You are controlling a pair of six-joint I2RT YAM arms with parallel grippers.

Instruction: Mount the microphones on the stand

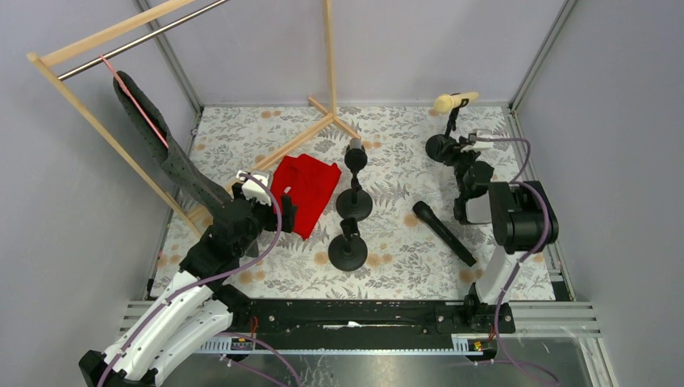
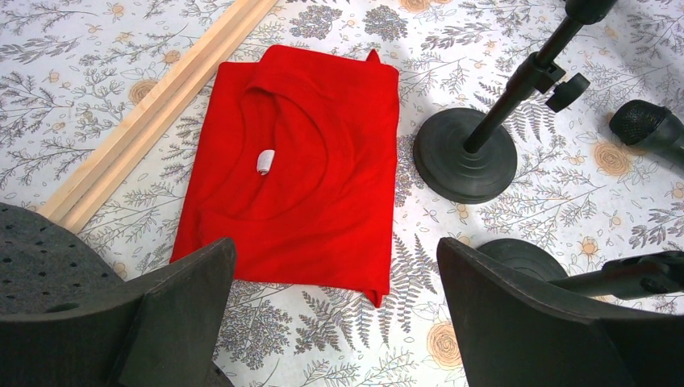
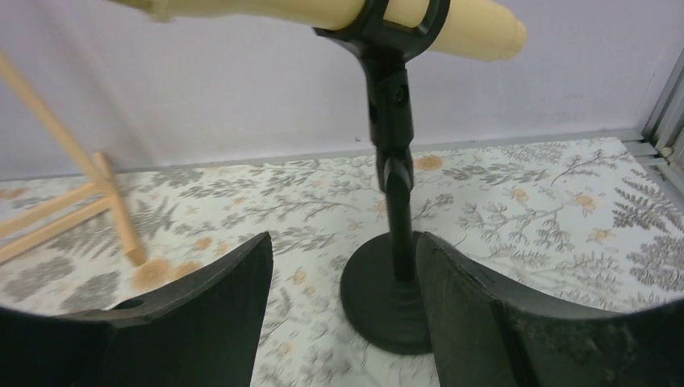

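The cream-beige microphone (image 1: pixel 444 102) (image 3: pixel 323 11) sits level in the clip of the far right stand (image 1: pixel 441 147) (image 3: pixel 395 177). My right gripper (image 1: pixel 469 158) (image 3: pixel 343 242) is open just in front of that stand, partway up its height, holding nothing; the pole is close to the right finger. A black microphone (image 1: pixel 444 232) (image 2: pixel 648 125) lies flat on the table. Another black one (image 1: pixel 356 155) appears to stand in the middle stand (image 1: pixel 354 204) (image 2: pixel 465 165). The near stand (image 1: pixel 348 252) has a bare clip. My left gripper (image 1: pixel 278 211) (image 2: pixel 335 246) hangs open over the red cloth's near edge.
A folded red shirt (image 1: pixel 306 189) (image 2: pixel 306 161) lies left of the stands. A wooden clothes rack (image 1: pixel 105 48) with a dark garment (image 1: pixel 161 145) stands at the back left; its foot slats (image 2: pixel 153 113) run along the floral table cover. Walls close in on both sides.
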